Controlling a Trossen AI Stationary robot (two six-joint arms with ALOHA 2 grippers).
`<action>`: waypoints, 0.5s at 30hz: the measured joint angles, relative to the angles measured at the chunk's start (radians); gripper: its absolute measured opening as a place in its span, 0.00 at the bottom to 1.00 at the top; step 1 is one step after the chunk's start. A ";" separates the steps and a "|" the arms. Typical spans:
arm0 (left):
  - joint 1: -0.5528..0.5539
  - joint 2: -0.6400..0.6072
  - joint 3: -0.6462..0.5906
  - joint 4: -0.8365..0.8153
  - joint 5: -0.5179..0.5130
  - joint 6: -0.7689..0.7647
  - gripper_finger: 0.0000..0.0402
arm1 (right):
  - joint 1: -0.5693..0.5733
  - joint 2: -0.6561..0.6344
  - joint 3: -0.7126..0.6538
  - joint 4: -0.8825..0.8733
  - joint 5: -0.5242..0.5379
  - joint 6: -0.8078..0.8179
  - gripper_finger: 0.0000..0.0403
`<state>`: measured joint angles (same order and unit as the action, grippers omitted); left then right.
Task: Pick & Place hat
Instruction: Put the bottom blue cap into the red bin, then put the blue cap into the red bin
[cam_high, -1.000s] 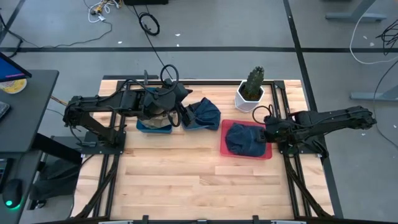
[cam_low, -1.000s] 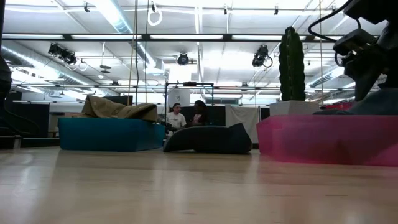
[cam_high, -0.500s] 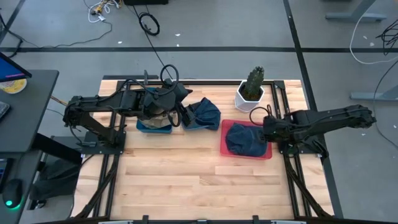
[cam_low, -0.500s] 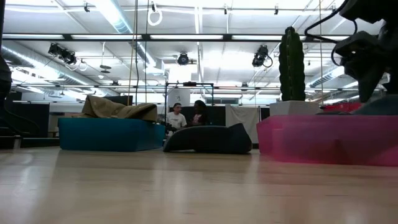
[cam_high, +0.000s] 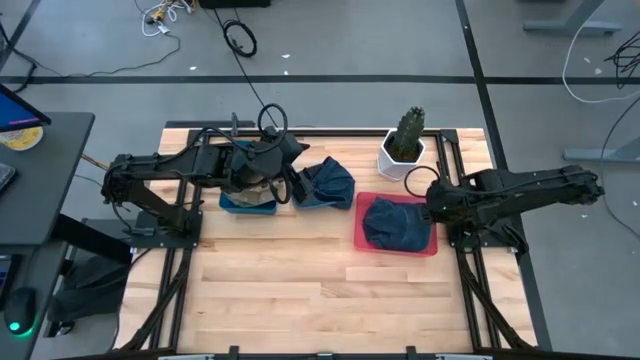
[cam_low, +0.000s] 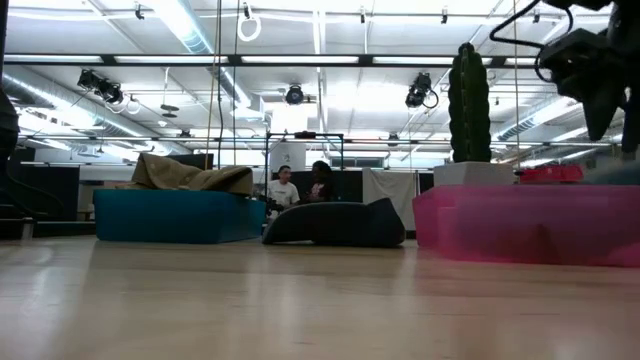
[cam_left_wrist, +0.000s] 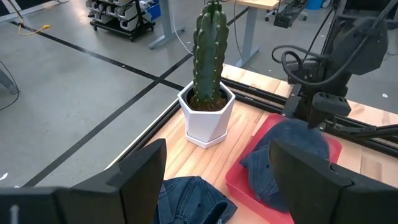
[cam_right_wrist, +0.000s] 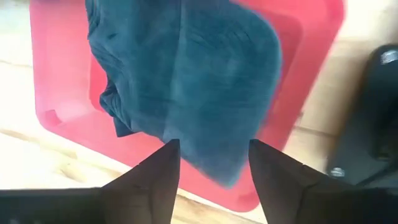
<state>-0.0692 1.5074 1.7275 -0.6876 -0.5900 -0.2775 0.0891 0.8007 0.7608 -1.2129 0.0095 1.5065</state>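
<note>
Looks like the place step is basically done: one hat (cam_high: 394, 224) lies in the red tray (cam_high: 428, 247), right gripper (cam_right_wrist: 211, 163) just above it, fingers parted and empty. Next up is probably the second hat (cam_high: 325, 184) on the counter (cam_high: 320, 290) beside the tray, near the left gripper (cam_left_wrist: 214, 171), whose fingers are spread wide above that hat.

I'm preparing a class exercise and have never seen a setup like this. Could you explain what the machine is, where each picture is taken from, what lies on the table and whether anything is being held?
Two dark robot arms work at a wooden table. One picture looks straight down from above, one looks level across the tabletop, and one comes from a camera on each arm's wrist.

On the table stand a potted cactus, a blue bin and a red tray. One denim hat lies in the red tray; a second denim hat lies on the wood beside the blue bin.

The right gripper hangs open just above the hat in the tray, holding nothing. The left gripper waits open above the second hat, also empty.
</note>
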 joint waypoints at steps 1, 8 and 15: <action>0.000 0.000 0.000 0.000 0.000 0.000 0.71 | 0.000 0.011 0.019 -0.016 0.008 -0.009 0.46; 0.000 0.000 0.000 0.000 0.000 0.001 0.71 | 0.000 0.114 0.077 -0.006 0.040 -0.078 0.34; 0.000 0.000 0.000 -0.023 0.000 -0.005 0.71 | 0.000 0.163 0.086 0.138 0.030 -0.170 0.10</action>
<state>-0.0692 1.5074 1.7275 -0.7111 -0.5900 -0.2830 0.0891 0.9642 0.8466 -1.0747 0.0398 1.3366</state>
